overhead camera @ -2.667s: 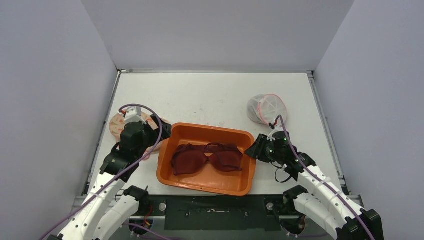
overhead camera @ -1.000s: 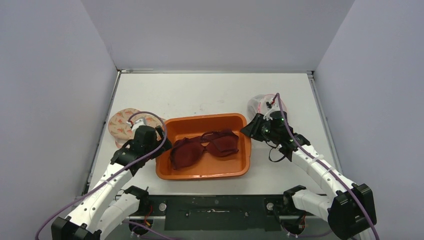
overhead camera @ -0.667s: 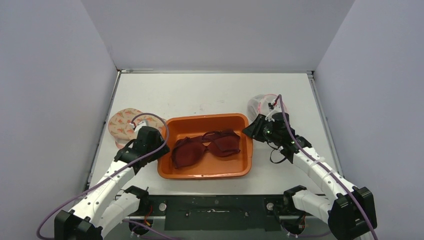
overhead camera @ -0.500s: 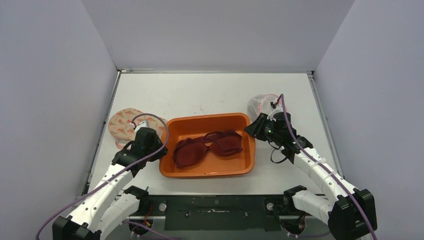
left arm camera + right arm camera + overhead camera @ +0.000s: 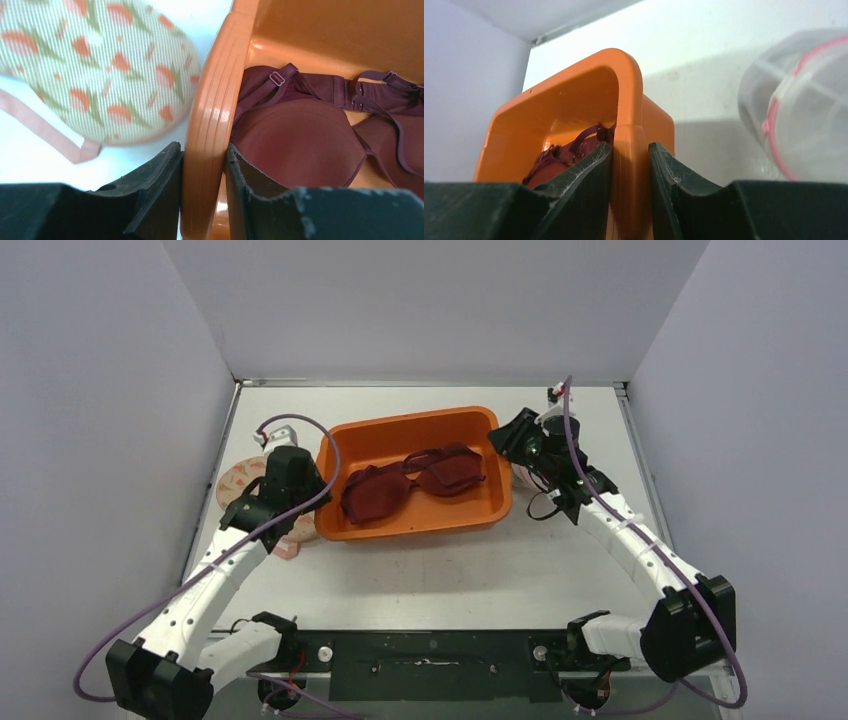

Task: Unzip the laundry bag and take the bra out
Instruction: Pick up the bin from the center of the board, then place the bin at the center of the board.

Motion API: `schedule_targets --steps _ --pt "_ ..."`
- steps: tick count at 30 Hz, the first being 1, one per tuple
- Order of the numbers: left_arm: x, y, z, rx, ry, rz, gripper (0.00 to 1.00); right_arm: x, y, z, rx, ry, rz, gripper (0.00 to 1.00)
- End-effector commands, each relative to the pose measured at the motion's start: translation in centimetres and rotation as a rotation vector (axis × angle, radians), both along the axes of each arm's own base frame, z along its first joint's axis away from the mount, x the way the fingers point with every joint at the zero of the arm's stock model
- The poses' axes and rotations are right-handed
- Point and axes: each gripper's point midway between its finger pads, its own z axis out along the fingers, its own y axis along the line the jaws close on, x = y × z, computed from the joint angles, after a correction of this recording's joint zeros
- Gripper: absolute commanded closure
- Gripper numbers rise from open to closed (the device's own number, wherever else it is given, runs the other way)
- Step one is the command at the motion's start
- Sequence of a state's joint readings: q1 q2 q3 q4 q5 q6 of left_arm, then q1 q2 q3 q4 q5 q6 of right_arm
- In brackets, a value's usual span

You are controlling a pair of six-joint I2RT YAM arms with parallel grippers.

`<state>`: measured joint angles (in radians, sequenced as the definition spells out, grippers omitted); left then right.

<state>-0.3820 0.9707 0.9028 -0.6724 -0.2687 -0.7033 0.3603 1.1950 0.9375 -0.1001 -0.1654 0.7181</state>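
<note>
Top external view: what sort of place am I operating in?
Probably a lab test cell, not a laundry room: a white table boxed in by plain grey walls, the left arm and right arm bolted at its near edge, and staged props, an orange tub holding a maroon bra.

top: high, rear, far | wrists: close, low | shared: orange tub [image 5: 420, 526]

The dark maroon bra [image 5: 415, 485] is lying spread open, cups side by side, inside the orange tub [image 5: 400, 435] held above the tabletop [image 5: 430, 570] by both grippers. A round floral laundry bag [image 5: 232, 483] is lying flat just left of the tub, and a white mesh bag [image 5: 804, 100] with pink trim is sitting just right of it.
</note>
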Motion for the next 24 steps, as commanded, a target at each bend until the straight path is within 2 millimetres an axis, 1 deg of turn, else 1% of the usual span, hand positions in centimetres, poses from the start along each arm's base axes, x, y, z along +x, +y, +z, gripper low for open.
schedule_targets --steps 1,2,5,7,10,13,14,15,16,18,20,21,23,24 --pt "7.9 -2.7 9.6 -0.102 -0.371 -0.005 1.00 4.9 1.9 3.7 0.034 -0.177 -0.037 0.95" --pt "9.1 -2.6 10.0 -0.094 -0.405 0.004 1.00 5.9 1.9 3.6 0.027 -0.196 -0.047 0.95" --pt "12.8 -2.1 10.1 -0.111 -0.472 0.021 1.00 9.0 2.3 2.8 0.020 -0.240 -0.056 0.95" --pt "15.3 -2.3 10.4 -0.154 -0.523 0.013 1.00 10.9 3.1 2.0 0.021 -0.254 -0.039 0.95" --pt "18.5 -3.0 9.6 -0.165 -0.562 -0.016 1.00 13.7 4.3 0.2 0.014 -0.250 -0.024 0.95" --pt "21.4 -3.4 8.4 -0.146 -0.561 -0.034 1.00 16.7 5.0 -2.3 -0.005 -0.221 -0.014 0.95" --pt "22.2 -3.3 7.6 -0.143 -0.554 -0.033 1.00 17.4 5.2 -2.4 -0.004 -0.224 -0.009 0.95" --pt "23.0 -3.4 7.1 -0.144 -0.555 -0.037 1.00 18.1 5.3 -2.9 -0.007 -0.216 -0.008 0.95" --pt "23.8 -3.4 7.0 -0.143 -0.559 -0.036 1.00 18.8 5.4 -4.5 -0.021 -0.187 -0.005 0.95" --pt "25.2 -3.2 6.0 -0.124 -0.541 -0.029 1.00 20.2 5.4 -5.7 -0.038 -0.168 -0.010 0.95" --pt "26.6 -2.8 5.1 -0.112 -0.527 -0.012 1.00 21.4 5.0 -7.3 -0.052 -0.134 -0.024 0.95" --pt "27.2 -2.6 4.2 -0.108 -0.508 -0.004 1.00 21.9 4.8 -8.0 -0.053 -0.113 -0.030 0.95" --pt "28.2 -2.3 3.8 -0.103 -0.496 -0.002 1.00 22.8 4.3 -9.0 -0.052 -0.086 -0.043 0.94" --pt "28.6 -2.3 3.6 -0.097 -0.491 -0.001 1.00 23.1 4.1 -9.4 -0.054 -0.077 -0.048 0.92"
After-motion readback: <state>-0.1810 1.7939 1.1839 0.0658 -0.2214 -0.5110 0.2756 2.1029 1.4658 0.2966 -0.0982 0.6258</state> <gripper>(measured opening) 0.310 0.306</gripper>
